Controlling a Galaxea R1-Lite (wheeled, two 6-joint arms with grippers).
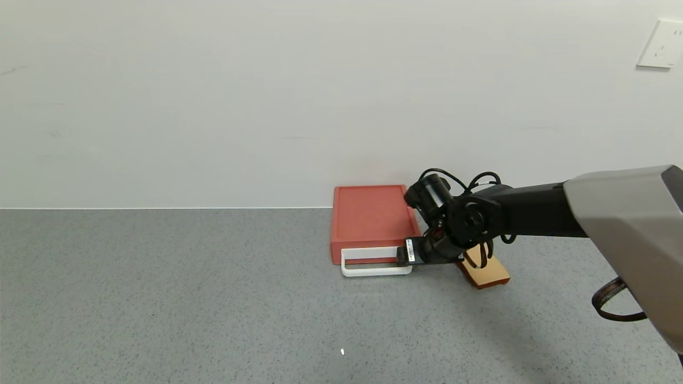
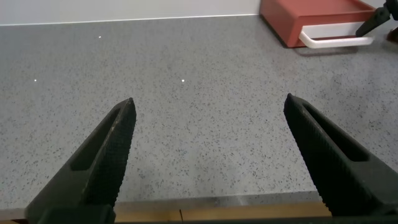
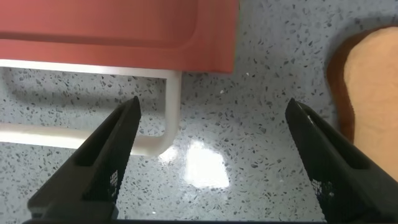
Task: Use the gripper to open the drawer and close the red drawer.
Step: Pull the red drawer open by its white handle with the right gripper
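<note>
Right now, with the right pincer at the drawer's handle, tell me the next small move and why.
Probably shift the right pincer sideways until the white handle's side bar sits between its open fingers, then close. The right wrist view shows the handle's corner just inside one finger, not centred, and the red drawer looks shut. The left pincer hangs open, away from the drawer.

We note a tan toast-shaped slice [image 1: 484, 273] lying flat on the grey speckled table [image 1: 160, 298]; white wall socket [image 1: 661, 44] upper right.
</note>
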